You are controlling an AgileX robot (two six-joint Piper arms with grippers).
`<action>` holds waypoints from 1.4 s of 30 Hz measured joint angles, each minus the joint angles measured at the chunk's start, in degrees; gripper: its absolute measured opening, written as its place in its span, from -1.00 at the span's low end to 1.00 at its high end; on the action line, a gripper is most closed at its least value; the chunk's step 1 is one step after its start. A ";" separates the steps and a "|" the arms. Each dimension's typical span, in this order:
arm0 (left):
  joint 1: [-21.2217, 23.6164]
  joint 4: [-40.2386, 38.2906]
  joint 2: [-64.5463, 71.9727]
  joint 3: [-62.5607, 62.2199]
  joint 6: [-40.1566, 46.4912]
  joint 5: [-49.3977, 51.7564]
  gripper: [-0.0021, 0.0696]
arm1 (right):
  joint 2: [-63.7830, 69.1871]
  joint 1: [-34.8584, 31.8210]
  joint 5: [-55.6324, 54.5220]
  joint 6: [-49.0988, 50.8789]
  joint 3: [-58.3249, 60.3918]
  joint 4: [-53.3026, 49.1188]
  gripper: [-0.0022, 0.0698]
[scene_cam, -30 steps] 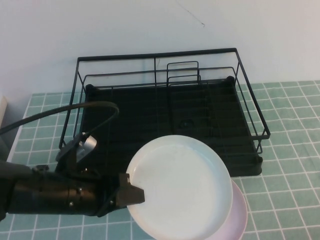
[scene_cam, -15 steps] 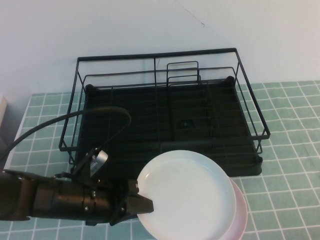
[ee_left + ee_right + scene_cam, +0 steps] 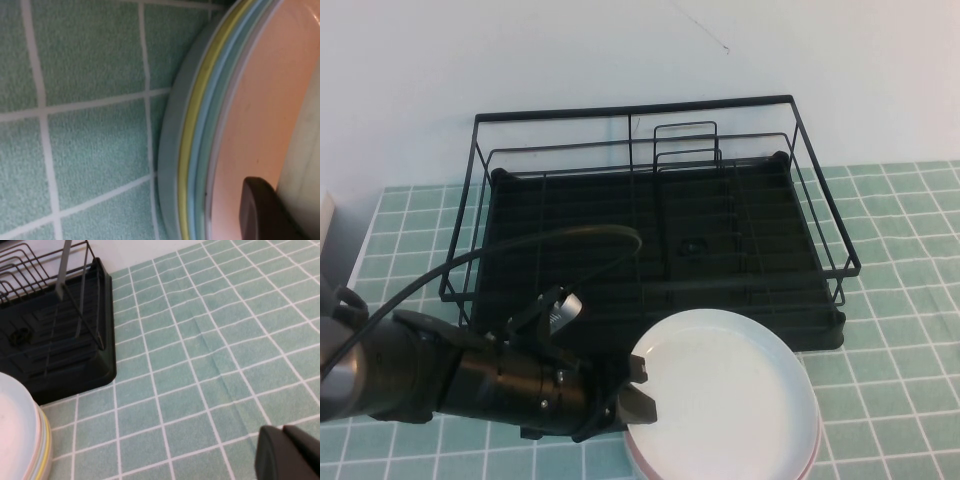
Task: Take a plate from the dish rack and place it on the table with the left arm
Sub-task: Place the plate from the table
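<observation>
The plate point(image 3: 725, 400) is out of the dish rack point(image 3: 650, 230), just in front of it on a stack of plates point(image 3: 192, 125), with the left tool point(image 3: 632, 392) pinching its edge and letting go left to do; the right tool point(image 3: 290, 452), farther from the rack, looks closed.

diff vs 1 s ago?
Left gripper, gripping the plate, carried it right and down, nearly level over the plate stack. Dish rack unmoved. Right gripper sits above the table right of the rack; earlier position unseen.
</observation>
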 joint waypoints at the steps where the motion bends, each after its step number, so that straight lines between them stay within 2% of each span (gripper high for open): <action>1: 0.00 0.03 0.00 0.00 -0.27 0.00 -0.71 | 0.00 0.00 0.00 0.00 0.00 0.00 -0.94; 3: 0.00 -0.12 0.00 0.00 -0.50 -0.27 -0.59 | 0.00 0.00 0.00 0.00 0.00 0.00 -0.94; 4: 0.00 -0.18 0.14 0.00 -0.55 -0.56 -0.46 | 0.00 0.00 0.00 0.00 0.00 0.00 -0.94; 9: 0.00 -1.05 0.26 -0.21 -0.55 0.48 0.42 | 0.00 0.00 0.00 0.00 0.00 0.00 -0.94; 11: 0.00 -1.50 0.15 -0.47 -0.04 1.76 0.71 | 0.00 0.00 0.00 0.00 0.00 0.00 -0.94; 14: 0.56 -1.72 0.15 -0.57 0.94 4.41 0.88 | 0.00 0.00 0.00 0.00 0.00 0.00 -0.95; 18: 2.40 -1.15 0.15 -0.57 2.14 10.40 0.95 | 0.00 0.00 0.00 0.00 0.00 0.00 -0.94; 23: 5.09 -1.96 -0.13 -0.57 3.40 18.13 0.95 | 0.00 0.00 0.00 0.00 0.00 0.00 -0.94; 26: 7.07 -2.30 -2.27 -0.57 3.79 18.40 0.84 | 0.00 0.00 0.00 0.00 0.00 0.00 -0.94; 32: 11.18 1.48 -7.59 -0.57 4.43 17.08 0.34 | 0.00 0.00 0.00 0.00 0.00 0.00 -0.95; 38: 11.97 7.87 -8.30 -0.46 4.11 17.01 0.10 | 0.00 0.00 0.00 0.00 0.00 0.00 -0.94; 40: 11.97 8.32 -8.93 -0.36 5.12 17.11 -0.12 | 0.00 0.00 0.00 0.00 0.00 0.00 -0.94; 42: 11.97 8.21 -10.31 -0.13 7.29 16.99 -0.47 | 0.00 0.00 0.00 0.00 0.00 0.00 -0.94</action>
